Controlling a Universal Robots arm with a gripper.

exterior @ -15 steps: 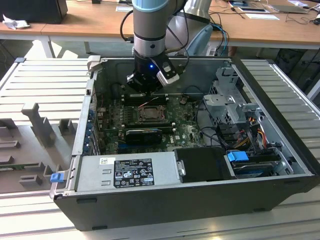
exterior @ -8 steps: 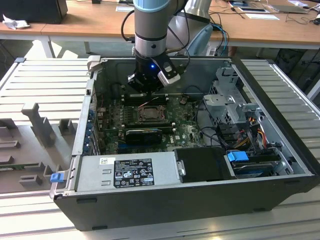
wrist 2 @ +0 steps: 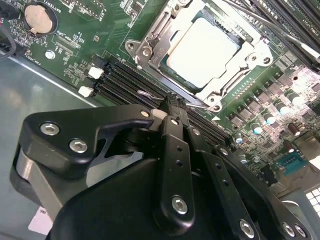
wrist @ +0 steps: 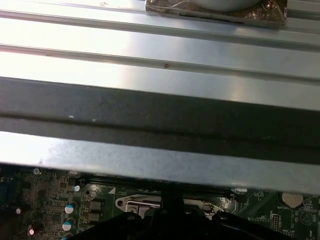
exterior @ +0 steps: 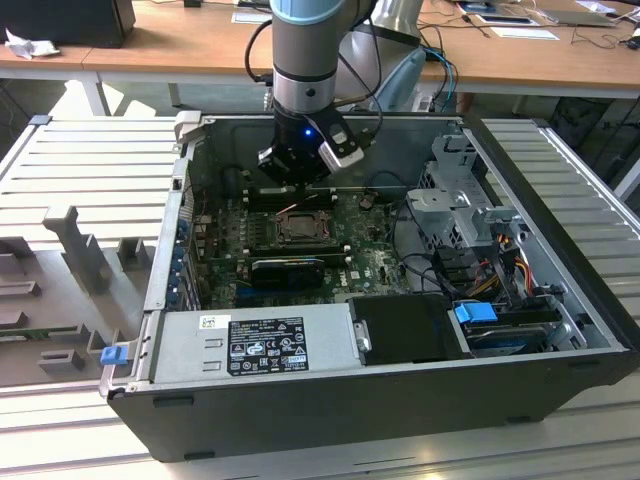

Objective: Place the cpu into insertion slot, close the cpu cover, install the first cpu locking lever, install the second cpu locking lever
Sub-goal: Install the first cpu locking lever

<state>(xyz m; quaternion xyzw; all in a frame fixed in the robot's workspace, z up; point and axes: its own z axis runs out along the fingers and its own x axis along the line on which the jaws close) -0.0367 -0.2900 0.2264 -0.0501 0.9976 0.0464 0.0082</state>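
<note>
In the second wrist view the cpu [wrist 2: 202,47] lies flat in the insertion slot [wrist 2: 134,46], its pale metal top showing through the cut-out of the cpu cover [wrist 2: 248,54], which lies down over it. My gripper [wrist 2: 171,102] is shut, with its tips at the socket's edge. They touch or nearly touch the bent end of a thin wire locking lever [wrist 2: 148,93]. In the exterior view the gripper [exterior: 298,185] hangs low inside the open computer case, just behind the insertion slot [exterior: 298,228]. The first wrist view has the slot [wrist: 145,204] under the black fingers.
Black memory slots [wrist 2: 125,80] run beside the socket, and a coin battery [wrist 2: 39,17] sits on the green board. Around the board stand the power supply [exterior: 260,340], a drive cage [exterior: 460,200] with cables, and the case wall [wrist: 160,125].
</note>
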